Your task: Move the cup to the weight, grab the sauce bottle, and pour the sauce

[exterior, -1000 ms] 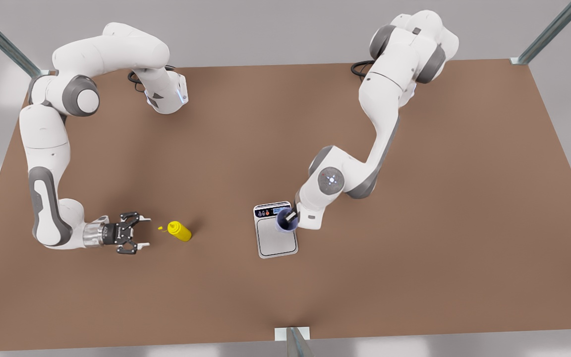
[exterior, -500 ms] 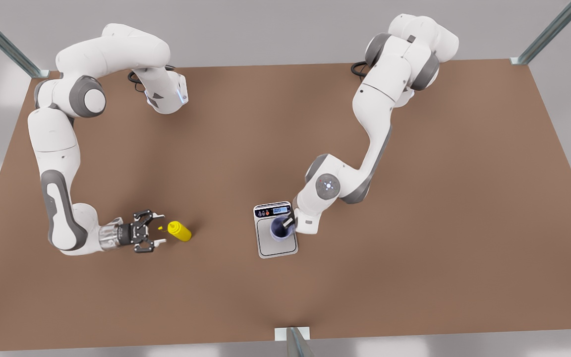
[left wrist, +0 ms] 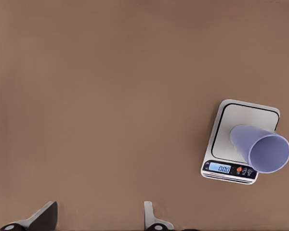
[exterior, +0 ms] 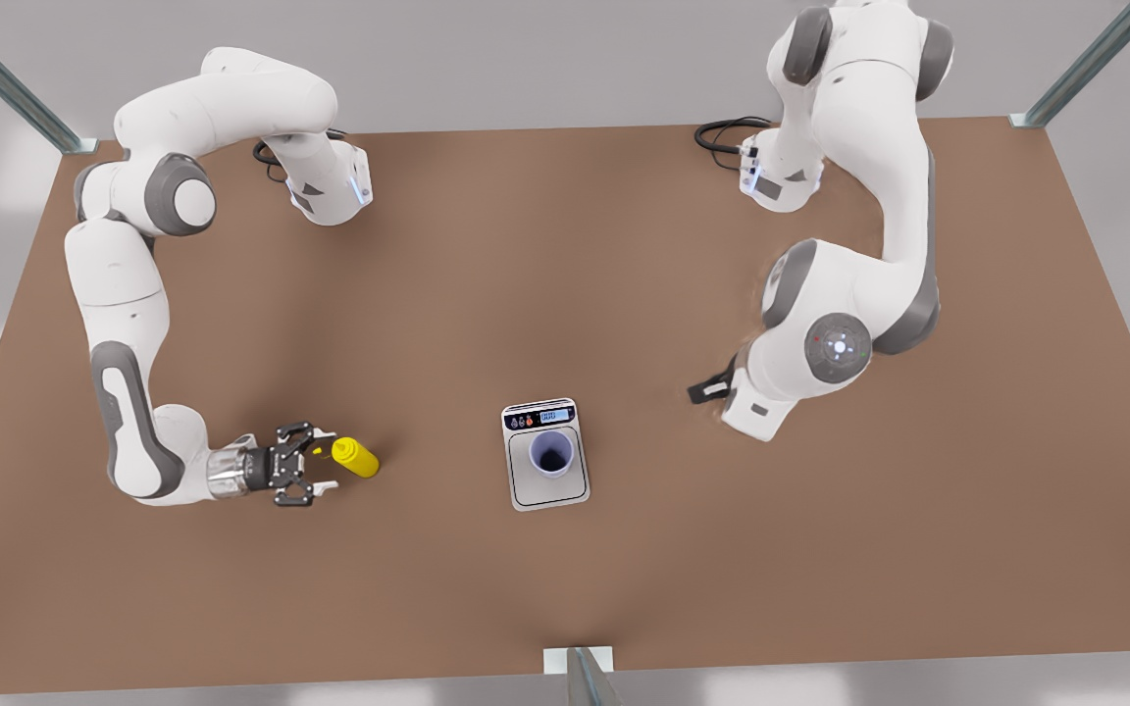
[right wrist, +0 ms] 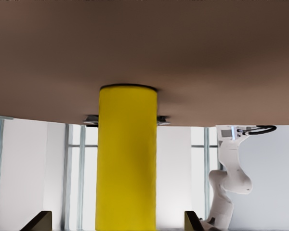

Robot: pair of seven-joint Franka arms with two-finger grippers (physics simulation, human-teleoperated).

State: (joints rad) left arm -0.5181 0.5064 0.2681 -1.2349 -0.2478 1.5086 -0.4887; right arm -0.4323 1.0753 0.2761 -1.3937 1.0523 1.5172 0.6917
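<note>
As right claw (exterior: 326, 461) flanks sauce bottle (exterior: 357, 459), brown table (exterior: 565, 245), grey walls (exterior: 526, 59)

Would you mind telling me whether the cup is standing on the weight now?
Yes, the cup stands upright on the grey plate of the weight, with neither gripper touching it.

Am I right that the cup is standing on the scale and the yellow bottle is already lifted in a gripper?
Not quite. The cup does stand on the scale, but the front view shows the yellow bottle on the table, the open right gripper just closing in around its nozzle end. The left gripper is open, off to the side.
</note>
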